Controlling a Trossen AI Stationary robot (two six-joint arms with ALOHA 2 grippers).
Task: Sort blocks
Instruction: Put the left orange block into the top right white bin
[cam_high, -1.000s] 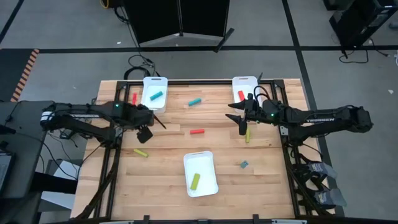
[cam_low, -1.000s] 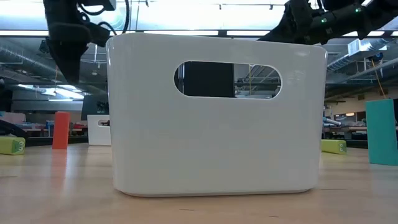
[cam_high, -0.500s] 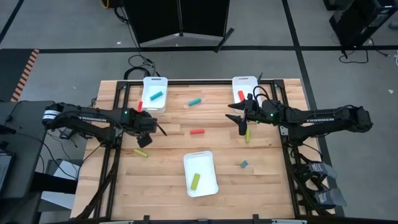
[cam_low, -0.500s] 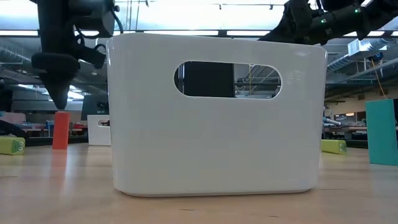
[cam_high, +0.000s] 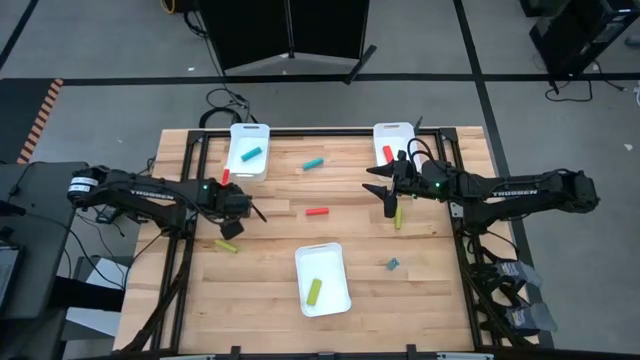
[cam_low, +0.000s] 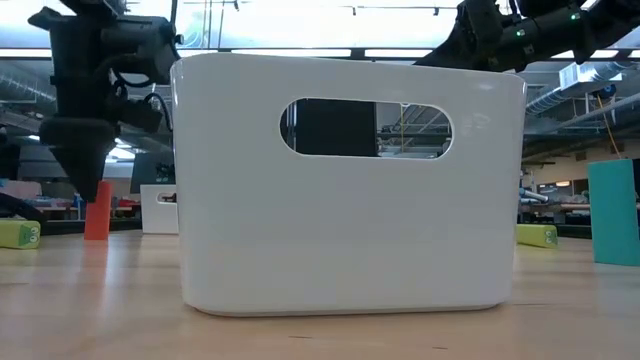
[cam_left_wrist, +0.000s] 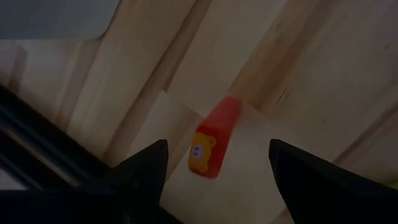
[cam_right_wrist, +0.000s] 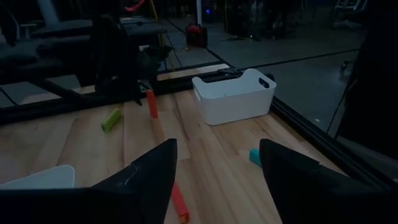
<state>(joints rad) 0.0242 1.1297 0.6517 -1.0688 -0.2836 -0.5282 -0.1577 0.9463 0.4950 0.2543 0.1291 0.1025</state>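
Note:
My left gripper (cam_high: 238, 207) (cam_left_wrist: 217, 149) is open and points down above the table, just to the near side of a red block (cam_high: 225, 172) (cam_left_wrist: 211, 146) (cam_low: 97, 208). That block stands on end on the wood; its end face carries a small sticker and shows between the spread fingers, untouched. My right gripper (cam_high: 385, 188) (cam_right_wrist: 214, 174) waits open above the table's right half, near a yellow-green block (cam_high: 398, 218). Other blocks lie loose: red (cam_high: 317, 212), teal (cam_high: 314, 163), teal (cam_high: 392, 264) and yellow-green (cam_high: 226, 245).
Three white trays sit on the table: far left (cam_high: 236, 158) with a teal block (cam_high: 253, 153), far right (cam_high: 403, 130) with a red block (cam_high: 388, 153), near middle (cam_high: 337, 288) with a yellow-green block (cam_high: 314, 291). The near tray (cam_low: 350, 180) fills the low view. Black frame rails edge the table.
My left gripper has come down toward the table beside the upright red block, shifting a little toward the near edge. The red block has stayed standing where it was. My right arm has kept still.

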